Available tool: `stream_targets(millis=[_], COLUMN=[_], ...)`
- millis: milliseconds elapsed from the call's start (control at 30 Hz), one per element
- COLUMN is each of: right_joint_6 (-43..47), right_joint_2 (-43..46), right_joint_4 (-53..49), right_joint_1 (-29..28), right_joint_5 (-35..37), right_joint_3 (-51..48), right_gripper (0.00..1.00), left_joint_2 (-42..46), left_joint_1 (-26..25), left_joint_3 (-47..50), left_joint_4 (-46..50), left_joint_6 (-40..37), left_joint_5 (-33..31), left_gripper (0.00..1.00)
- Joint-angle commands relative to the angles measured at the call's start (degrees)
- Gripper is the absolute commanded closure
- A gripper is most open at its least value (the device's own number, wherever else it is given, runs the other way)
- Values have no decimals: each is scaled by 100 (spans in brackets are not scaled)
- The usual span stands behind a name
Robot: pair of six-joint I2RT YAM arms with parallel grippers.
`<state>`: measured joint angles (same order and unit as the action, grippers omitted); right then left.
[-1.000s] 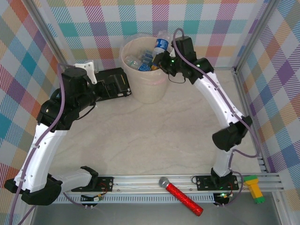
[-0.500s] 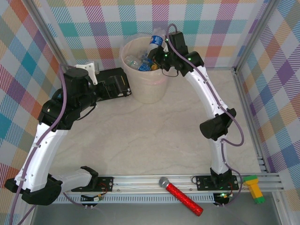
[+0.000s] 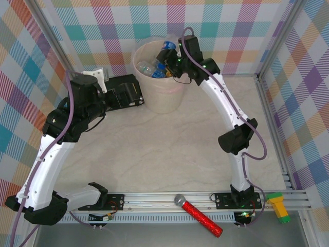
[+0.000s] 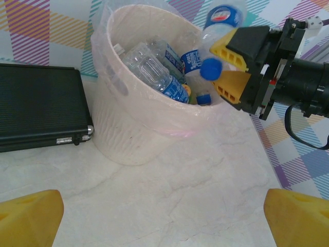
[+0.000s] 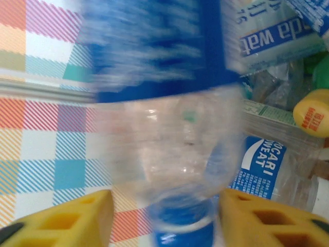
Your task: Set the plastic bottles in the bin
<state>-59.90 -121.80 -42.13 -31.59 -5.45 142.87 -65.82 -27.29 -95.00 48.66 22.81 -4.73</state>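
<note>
beige bin, blue-cap btl, blk case

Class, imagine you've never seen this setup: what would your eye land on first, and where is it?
The pale bin at the back, heaped with plastic bottles, grabs attention. Above its rim the right pincer has a blue-capped bottle between yellow fingers. A red glittery microphone lies on the near rail.

Bottles lie in the bin; the case sits left of it.
</note>
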Motion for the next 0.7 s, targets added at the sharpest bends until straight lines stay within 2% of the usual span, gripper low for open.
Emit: stream_targets(millis=[0, 667], right_joint_6=[-112, 890], right_joint_2=[-129, 173], right_joint_4=[135, -183], right_joint_1=[-40, -40], right_joint_5=[-22, 558], right_joint_3=[104, 140], right_gripper=[40, 41], left_joint_2=[0, -119], left_joint_1=[-4, 31], left_joint_3=[-33, -1], left_joint_4=[45, -32], left_joint_6=[-135, -171], left_joint_5=[-83, -10], left_gripper=[0, 1])
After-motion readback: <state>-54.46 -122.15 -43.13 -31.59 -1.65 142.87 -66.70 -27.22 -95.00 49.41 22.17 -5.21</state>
